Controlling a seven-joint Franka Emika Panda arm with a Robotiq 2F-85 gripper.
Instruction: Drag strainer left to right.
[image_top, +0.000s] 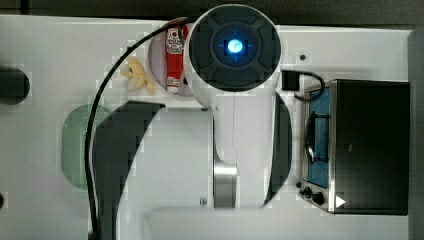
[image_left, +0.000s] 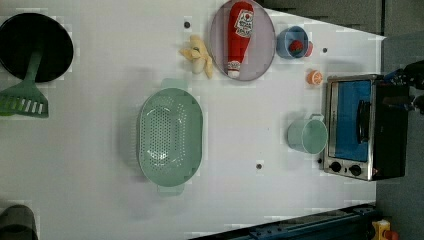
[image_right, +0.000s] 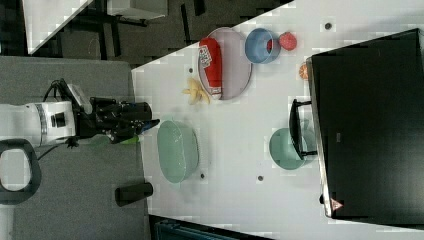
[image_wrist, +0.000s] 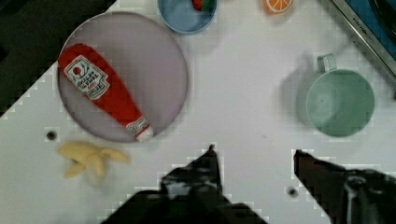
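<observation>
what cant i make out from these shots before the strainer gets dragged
- Top view: the arm hides part of the strainer; about half shows.
- Top view: the arm's round cap covers part of the ketchup bottle.
- Right view: the oven's handle crosses the mug.
- Wrist view: the gripper is open; its body is cut off by the edge.

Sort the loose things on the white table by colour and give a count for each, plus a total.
Mint green: 2, strainer, mug
Red: 3, ketchup bottle, 2 strawberries
Blue: 1, bowl
Yellow: 1, banana
Orange: 1, orange slice
Pinkish: 1, plate
Black: 1, pan
Dark green: 1, spatula
Total: at least 11
</observation>
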